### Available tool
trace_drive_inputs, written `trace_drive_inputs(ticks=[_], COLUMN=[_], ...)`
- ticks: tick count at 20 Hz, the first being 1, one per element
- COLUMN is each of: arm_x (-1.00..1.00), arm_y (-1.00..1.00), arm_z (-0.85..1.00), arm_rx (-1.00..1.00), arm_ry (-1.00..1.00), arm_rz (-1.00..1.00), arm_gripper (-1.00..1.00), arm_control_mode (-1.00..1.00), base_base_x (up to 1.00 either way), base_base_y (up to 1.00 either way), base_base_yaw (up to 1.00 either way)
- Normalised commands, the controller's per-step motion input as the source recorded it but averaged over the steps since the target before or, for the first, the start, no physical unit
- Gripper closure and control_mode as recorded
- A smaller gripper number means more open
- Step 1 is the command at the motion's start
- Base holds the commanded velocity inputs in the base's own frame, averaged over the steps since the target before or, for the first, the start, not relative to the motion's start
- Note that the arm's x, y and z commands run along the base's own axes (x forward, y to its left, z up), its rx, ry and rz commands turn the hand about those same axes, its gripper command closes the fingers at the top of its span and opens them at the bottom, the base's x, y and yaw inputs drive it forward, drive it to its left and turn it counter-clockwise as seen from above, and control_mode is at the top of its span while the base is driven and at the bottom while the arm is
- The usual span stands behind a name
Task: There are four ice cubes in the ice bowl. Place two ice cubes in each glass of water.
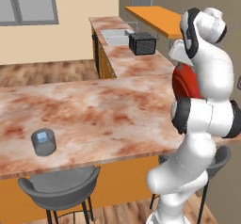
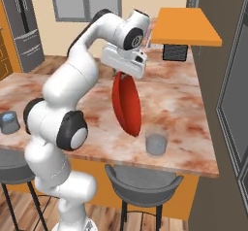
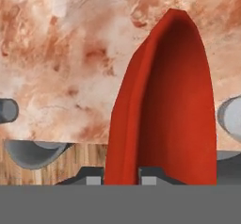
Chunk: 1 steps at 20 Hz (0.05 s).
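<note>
Red ice bowl (image 2: pixel 127 106) hangs on edge, long axis vertical, over surface (image 2: pixel 179 96) near front edge; jaws clenched on its rim.

A: What hangs in front of the gripper (image 3: pixel 121 178)?

B: The ice bowl (image 3: pixel 164 110), bright red, turned on edge. Its rim sits between the two finger tips, which are closed on it, and it narrows to a rounded tip away from them.

A: And behind the bowl?

B: The marbled tabletop (image 3: pixel 61 63). One glass of water (image 3: pixel 8 110) shows at the frame's edge on one side of the bowl, the other glass (image 3: pixel 230 117) on the opposite side. A grey stool seat (image 3: pixel 35 152) lies past the tabletop's edge.
</note>
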Motion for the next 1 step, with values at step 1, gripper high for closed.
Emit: trace_drive_inputs(ticks=[1], arm_x=[0.0], arm_y=[1.0], arm_z=[-0.46], arm_rx=[-0.25], arm_ry=[-0.09], arm_rz=[0.02], arm_gripper=[1.0], arm_control_mode=[-1.0], base_base_x=[0.0], base_base_y=[0.0], base_base_yaw=[0.0])
